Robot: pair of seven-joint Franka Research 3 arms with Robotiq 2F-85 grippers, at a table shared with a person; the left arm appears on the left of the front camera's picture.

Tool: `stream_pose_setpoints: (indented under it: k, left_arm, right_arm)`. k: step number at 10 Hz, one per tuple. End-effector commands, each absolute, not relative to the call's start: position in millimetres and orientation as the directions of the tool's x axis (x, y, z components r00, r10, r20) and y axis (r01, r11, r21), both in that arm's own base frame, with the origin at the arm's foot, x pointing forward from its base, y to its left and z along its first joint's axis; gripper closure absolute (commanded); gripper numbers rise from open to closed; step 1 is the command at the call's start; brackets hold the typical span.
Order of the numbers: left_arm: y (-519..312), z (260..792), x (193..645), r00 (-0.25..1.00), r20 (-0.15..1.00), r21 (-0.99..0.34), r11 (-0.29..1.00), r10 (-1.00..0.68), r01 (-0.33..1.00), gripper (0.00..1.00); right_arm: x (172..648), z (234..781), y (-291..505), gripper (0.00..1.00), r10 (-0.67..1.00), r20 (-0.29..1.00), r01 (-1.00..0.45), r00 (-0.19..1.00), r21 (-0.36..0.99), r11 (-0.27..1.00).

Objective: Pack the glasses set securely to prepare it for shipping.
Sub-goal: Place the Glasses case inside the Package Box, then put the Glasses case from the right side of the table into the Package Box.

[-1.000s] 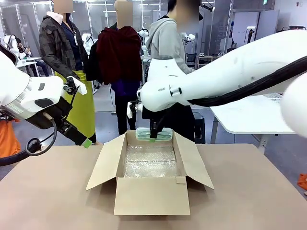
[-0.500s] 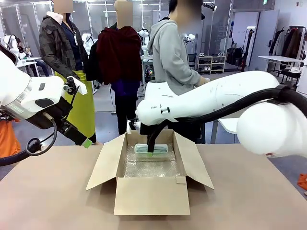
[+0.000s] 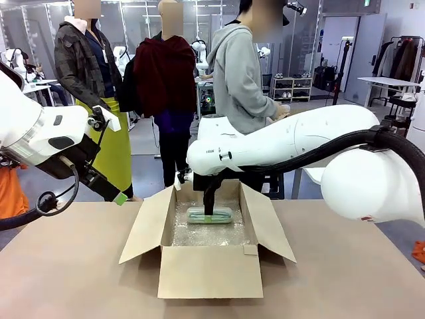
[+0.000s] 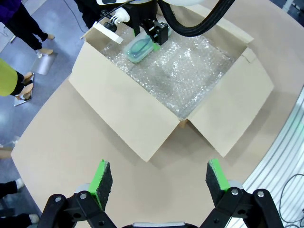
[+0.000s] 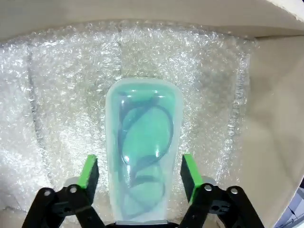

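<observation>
Mint green case (image 5: 142,142) lies flat on the bubble wrap (image 5: 61,95) inside the open cardboard box (image 3: 209,272), toward its far side. Glasses (image 5: 145,123) show through the translucent shell. Right gripper (image 5: 138,161) straddles the case, jaws apart: gap visible at one green pad, the other just beside the shell. Left gripper (image 4: 159,173) hangs over the counter (image 4: 71,142) beside the box, jaws wide, nothing between them. Print on the right arm (image 3: 279,143) reads "FRAN" — rest too small to read.
</observation>
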State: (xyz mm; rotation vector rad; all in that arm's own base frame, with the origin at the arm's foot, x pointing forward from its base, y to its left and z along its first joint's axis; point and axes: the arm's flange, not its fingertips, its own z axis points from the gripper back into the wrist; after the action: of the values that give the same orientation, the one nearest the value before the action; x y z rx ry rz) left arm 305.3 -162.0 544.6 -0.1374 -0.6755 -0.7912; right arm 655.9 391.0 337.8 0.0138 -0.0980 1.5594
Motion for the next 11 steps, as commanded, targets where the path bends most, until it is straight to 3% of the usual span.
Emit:
stream_pose_setpoints:
  k: [1,11]
  left_arm:
    - [-160,545,305,0.503,0.607,0.138,0.705,-0.615,0.695,0.00]
    - [-160,545,305,0.503,0.607,0.138,0.705,-0.615,0.695,0.00]
  right_arm:
    - [661,347,398,0.00,0.998,0.054,-0.998,-0.016,-0.061,-0.012]
    - [657,342,392,0.00,0.997,0.075,-0.998,0.008,-0.059,0.013]
